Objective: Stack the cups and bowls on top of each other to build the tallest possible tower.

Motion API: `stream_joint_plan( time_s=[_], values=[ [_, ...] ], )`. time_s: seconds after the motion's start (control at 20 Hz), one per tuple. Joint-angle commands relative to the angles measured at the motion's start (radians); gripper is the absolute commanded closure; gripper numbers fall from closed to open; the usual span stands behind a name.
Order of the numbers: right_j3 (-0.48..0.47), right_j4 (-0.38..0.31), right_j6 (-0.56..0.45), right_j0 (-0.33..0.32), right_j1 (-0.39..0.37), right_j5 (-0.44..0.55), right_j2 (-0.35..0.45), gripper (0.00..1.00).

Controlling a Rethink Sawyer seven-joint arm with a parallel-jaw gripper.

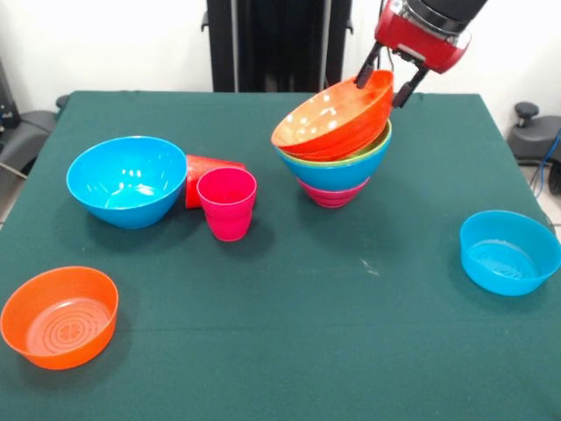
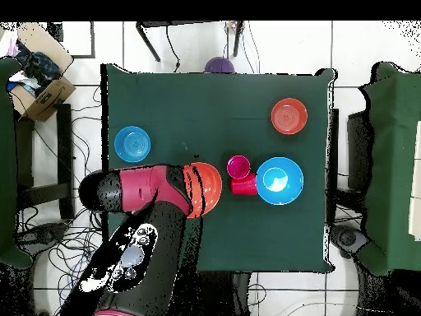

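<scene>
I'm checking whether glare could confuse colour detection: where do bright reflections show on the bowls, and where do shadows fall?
Front view: white specks of glare dot the inside of the tilted large orange bowl and the large blue bowl; soft shadows lie on the cloth beside the pink cup and the small orange bowl. Overhead view: a pale sheen sits inside the large blue bowl.

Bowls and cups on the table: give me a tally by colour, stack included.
Orange bowls: 2, the large tilted one in the hand and a small ringed one
Blue bowls: 3
Green bowls: 1
Magenta bowls: 1
Pink cups: 1
Red cups: 1
Total: 9
</scene>
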Motion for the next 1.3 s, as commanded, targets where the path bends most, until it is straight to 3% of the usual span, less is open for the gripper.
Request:
stream_joint_plan(
  time_s=[0.05, 1.0, 1.3],
  values=[
    [-0.012, 0.020, 0.027, -0.057, 0.000, 0.065, 0.119, 0.00],
    [-0.144, 0.044, -0.050, -0.176, 0.022, 0.144, 0.259, 0.00],
    [-0.143, 0.049, -0.094, -0.213, -0.033, 0.210, 0.313, 0.00]
  ],
)
